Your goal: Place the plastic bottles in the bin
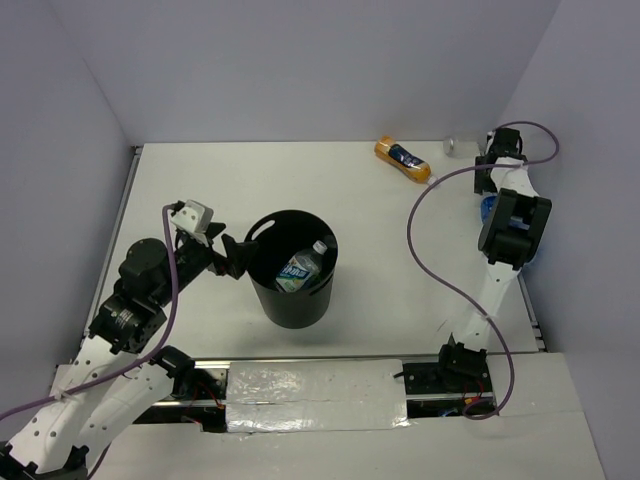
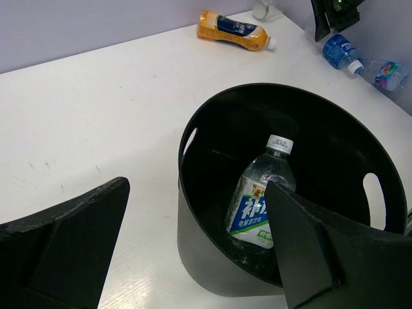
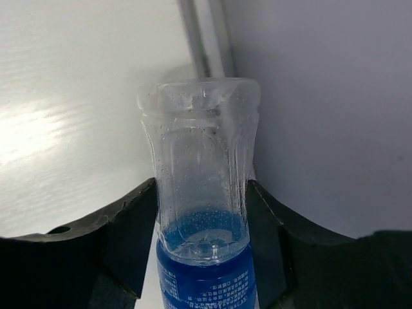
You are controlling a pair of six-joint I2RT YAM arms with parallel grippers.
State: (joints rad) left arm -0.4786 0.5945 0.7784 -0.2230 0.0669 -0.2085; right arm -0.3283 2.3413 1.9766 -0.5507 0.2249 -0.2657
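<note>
**Right gripper clamped on a bottle at the table's right edge**

Closest to the right wrist camera, the right gripper (image 3: 201, 193) has its two black fingers (image 3: 132, 219) pressed against either side of the blue-label bottle (image 3: 199, 148). They grip the clear ribbed part just past the label, so the jaws are closed onto it. The bottle lies along the right edge of the white table (image 1: 200, 170), close to the grey side wall (image 3: 322, 96). From overhead only a blue patch of it shows under the right arm. Just beside it, nearer the wall, the left wrist camera shows a clear bottle with a pale label (image 2: 386, 72), also lying down.

The left gripper (image 1: 238, 258) is spread wide and holds nothing. It sits just beside the left rim of the bin (image 1: 290, 305), pointing in over it. The black bin stands upright near the middle of the table, towards the near edge. Inside it a white-capped bottle (image 2: 261, 199) with a blue and white label leans against the wall.

The orange bottle (image 1: 403, 160) lies on its side near the far edge, right of centre. The plain clear bottle (image 1: 458, 146) sits by the far right corner, too small to make out further.
</note>
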